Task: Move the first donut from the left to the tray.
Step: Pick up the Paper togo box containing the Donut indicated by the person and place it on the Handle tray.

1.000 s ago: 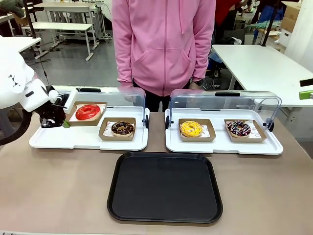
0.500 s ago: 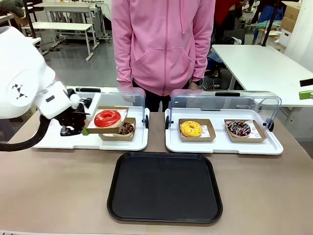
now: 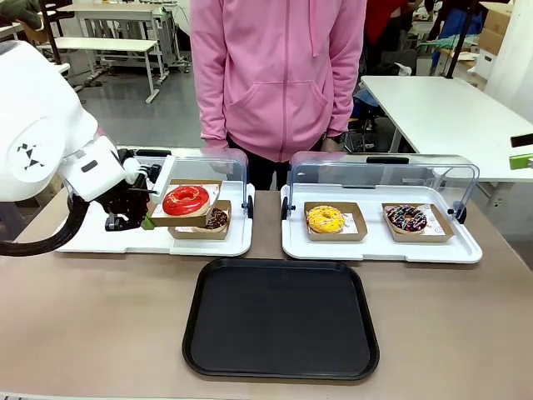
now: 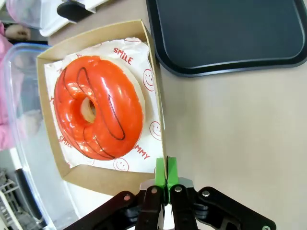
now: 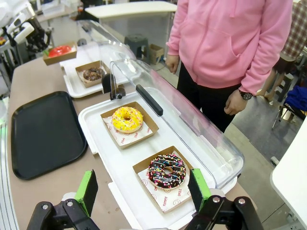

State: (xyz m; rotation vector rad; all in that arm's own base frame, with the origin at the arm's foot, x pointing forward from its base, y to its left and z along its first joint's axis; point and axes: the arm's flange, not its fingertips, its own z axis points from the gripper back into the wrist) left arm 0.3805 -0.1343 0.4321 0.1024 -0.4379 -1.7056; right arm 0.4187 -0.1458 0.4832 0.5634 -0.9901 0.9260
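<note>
- Left gripper (image 4: 166,173): clamped tight, green pads pinching the rim of the small cardboard tray under the red donut (image 3: 185,199); nothing else in the grip.
- Donut: lifted clear of the white display tray (image 3: 92,242), hanging just above and partly in front of the chocolate donut (image 3: 216,219), near the raised clear lid (image 3: 223,167).
- In the left wrist view: donut (image 4: 98,113) sitting level on its white paper liner (image 4: 149,127), hole facing the camera, not sliding toward any edge.
- Black tray (image 3: 281,317): bare, lying on the table toward the robot, between the two display trays; a corner of it (image 4: 230,33) visible past the cardboard in the wrist view.
- Right gripper (image 5: 144,189): wide open, holding nothing, held up off to the right of the right display tray.
- Step in hand, as judged: carry across to the black tray.
- To do well: keep the cardboard flat, since a one-edge pinch lets the far side sag.
- Clear the chocolate donut and the display tray's lip before dropping lower.
- Travel slowly and smoothly; a jerk could slide the donut off the paper.
- Aim for open middle of the black tray, away from the rim.
- Lower until the cardboard rests flat, then release and back off along the fingers' line.
- Person (image 3: 279,75) standing behind the display trays, hands at the far edge; no reach in the path.
</note>
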